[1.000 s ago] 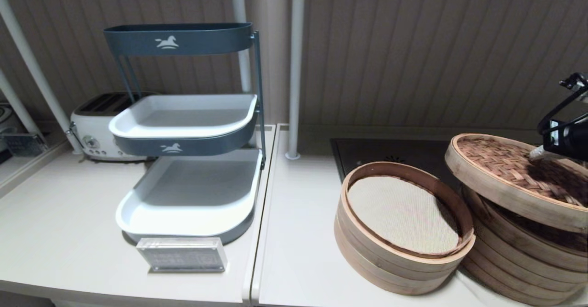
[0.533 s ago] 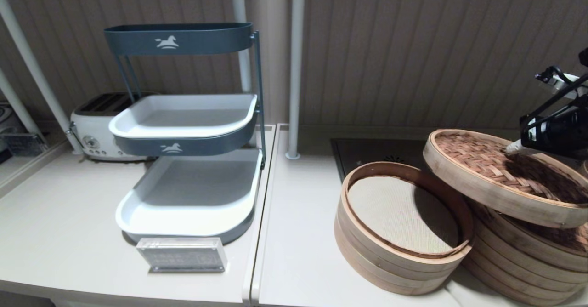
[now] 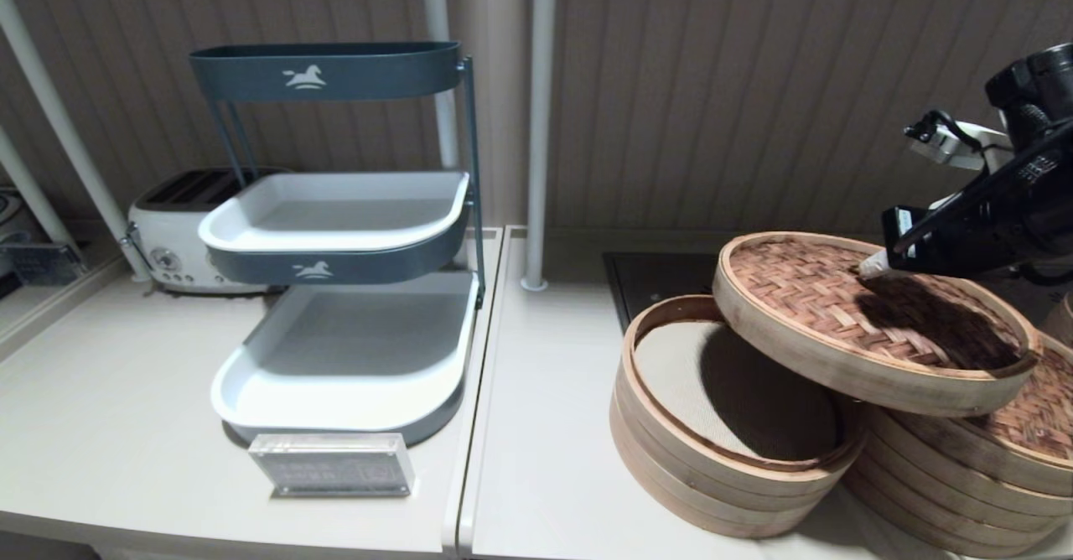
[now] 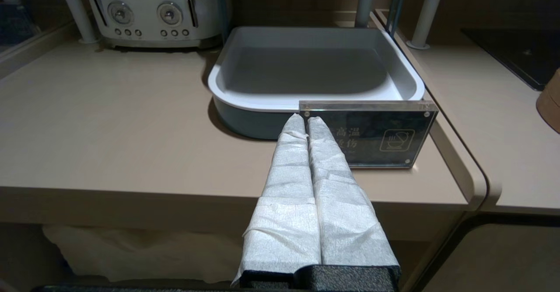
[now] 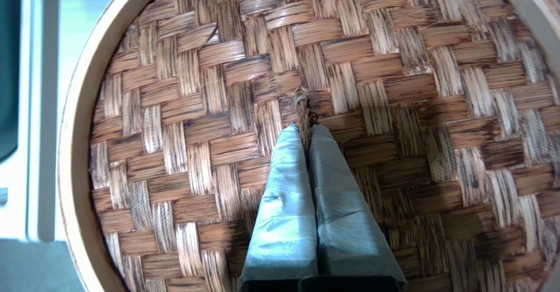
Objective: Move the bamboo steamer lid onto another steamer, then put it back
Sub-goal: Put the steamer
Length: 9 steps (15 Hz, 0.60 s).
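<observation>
Leftward since the earlier frames, the steamer lid now hangs over the gap between the tall stack on the right, which wears its own lid, and the open steamer with the mesh liner. The right gripper is clenched on the small fibre loop at the lid's centre, so the lid tilts, woven face up, its lower edge nearest the front. The left gripper idles with fingers pressed together near the sign.
</observation>
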{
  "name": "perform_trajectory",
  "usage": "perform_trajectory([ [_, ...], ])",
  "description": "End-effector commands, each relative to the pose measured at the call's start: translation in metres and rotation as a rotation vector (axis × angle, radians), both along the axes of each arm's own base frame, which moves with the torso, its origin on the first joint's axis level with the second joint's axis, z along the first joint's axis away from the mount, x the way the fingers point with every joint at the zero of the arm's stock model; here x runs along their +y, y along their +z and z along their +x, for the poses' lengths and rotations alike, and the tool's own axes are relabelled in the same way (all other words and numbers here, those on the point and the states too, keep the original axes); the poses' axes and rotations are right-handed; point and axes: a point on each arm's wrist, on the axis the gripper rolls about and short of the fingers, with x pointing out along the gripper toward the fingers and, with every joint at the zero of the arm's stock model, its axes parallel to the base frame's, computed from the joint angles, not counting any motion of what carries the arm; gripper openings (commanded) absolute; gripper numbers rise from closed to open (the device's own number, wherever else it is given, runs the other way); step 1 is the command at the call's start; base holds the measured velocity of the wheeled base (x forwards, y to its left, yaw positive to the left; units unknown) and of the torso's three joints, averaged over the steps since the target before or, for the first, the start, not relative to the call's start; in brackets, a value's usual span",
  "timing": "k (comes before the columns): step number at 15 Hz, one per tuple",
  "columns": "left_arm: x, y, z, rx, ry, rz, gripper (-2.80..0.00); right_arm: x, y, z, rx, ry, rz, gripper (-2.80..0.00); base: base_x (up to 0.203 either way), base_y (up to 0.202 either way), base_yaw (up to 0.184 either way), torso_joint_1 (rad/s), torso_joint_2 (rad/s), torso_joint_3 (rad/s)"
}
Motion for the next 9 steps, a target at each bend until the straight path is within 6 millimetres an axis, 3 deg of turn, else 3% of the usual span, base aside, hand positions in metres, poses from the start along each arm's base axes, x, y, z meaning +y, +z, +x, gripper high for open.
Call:
perform_trajectory([
  [1, 0.0, -0.008, 0.002, 0.025, 0.001, 0.0, -2.8, 0.013, -0.003, 0.001, 0.013, 0.037, 0.006, -2.8, 0.0, 0.0, 0.0, 0.0, 0.0, 0.0],
  [9, 0.0, -0.008, 0.002, 0.025, -0.001, 0.0, -2.8, 0.05, -0.028, 0.026, 0.089, 0.1, -0.024, -2.8, 0.0, 0.0, 0.0, 0.0, 0.0, 0.0],
])
